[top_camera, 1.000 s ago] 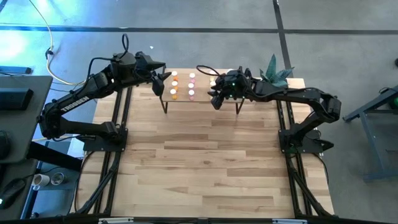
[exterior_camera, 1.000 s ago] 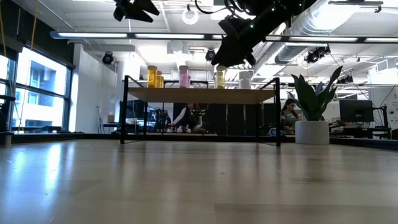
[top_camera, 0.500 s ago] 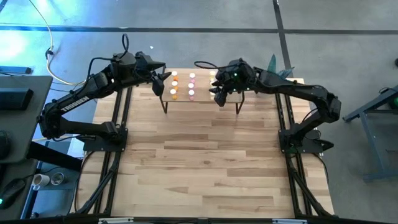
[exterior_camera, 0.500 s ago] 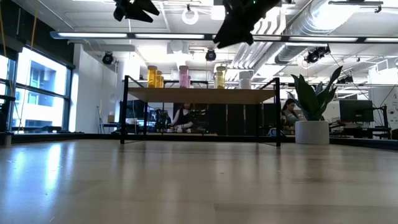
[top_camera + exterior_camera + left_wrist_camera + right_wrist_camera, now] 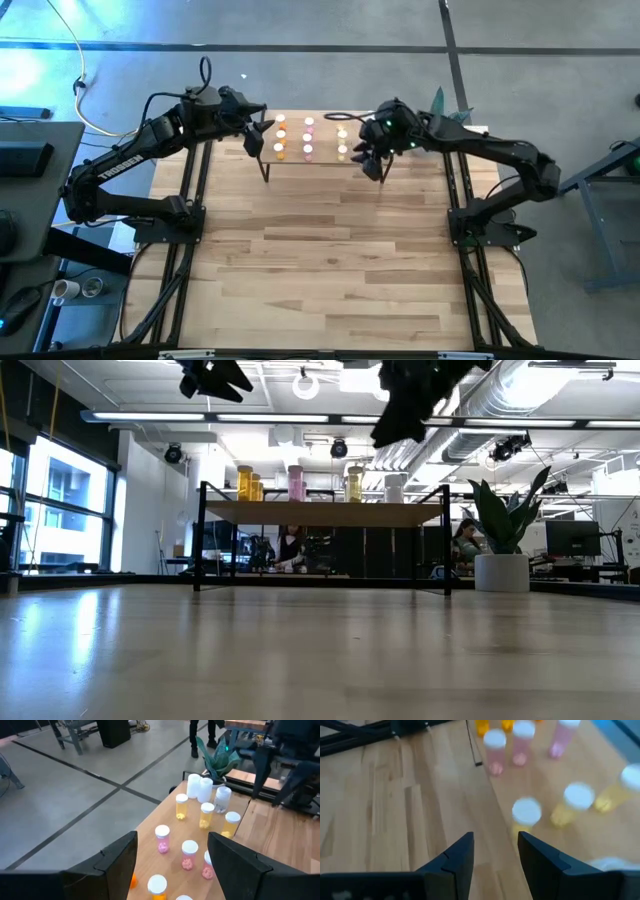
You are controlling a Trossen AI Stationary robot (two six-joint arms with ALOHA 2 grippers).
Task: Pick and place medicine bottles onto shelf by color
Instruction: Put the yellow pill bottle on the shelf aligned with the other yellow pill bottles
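Bottles stand grouped by colour on the shelf; right gripper hovers over its right end, jaws apart and empty, left gripper likewise at the left end; a low sweep could topple the closely packed bottles

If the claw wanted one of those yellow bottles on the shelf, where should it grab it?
Probably by the white cap, coming straight down. The yellow bottle stands upright on the shelf with neighbours close beside it, so only its top is freely reachable.
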